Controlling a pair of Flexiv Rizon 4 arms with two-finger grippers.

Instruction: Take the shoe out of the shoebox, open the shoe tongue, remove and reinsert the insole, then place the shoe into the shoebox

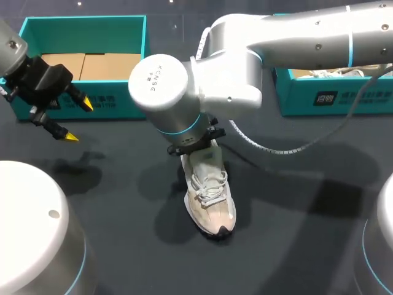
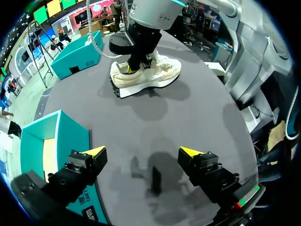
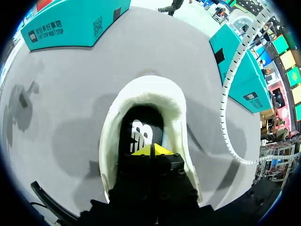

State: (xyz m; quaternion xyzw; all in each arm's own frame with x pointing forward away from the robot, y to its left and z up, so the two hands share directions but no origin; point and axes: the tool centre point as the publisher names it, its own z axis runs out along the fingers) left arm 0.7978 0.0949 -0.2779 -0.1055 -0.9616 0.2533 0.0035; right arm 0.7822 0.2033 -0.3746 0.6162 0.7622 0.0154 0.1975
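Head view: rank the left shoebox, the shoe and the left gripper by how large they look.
1. left shoebox: clearly the largest.
2 and 3. shoe and left gripper: these look about alike. The gripper is raised, nearer the camera, so I will not rank them.

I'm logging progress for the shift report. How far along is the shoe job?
Done: the shoe stands on the table, outside the shoebox. In hand: the right gripper, tips shut, sits in the shoe's opening, over the insole; whether it has been out yet cannot be told. The left gripper hangs open, holding nothing. Left: putting the shoe back in the box.
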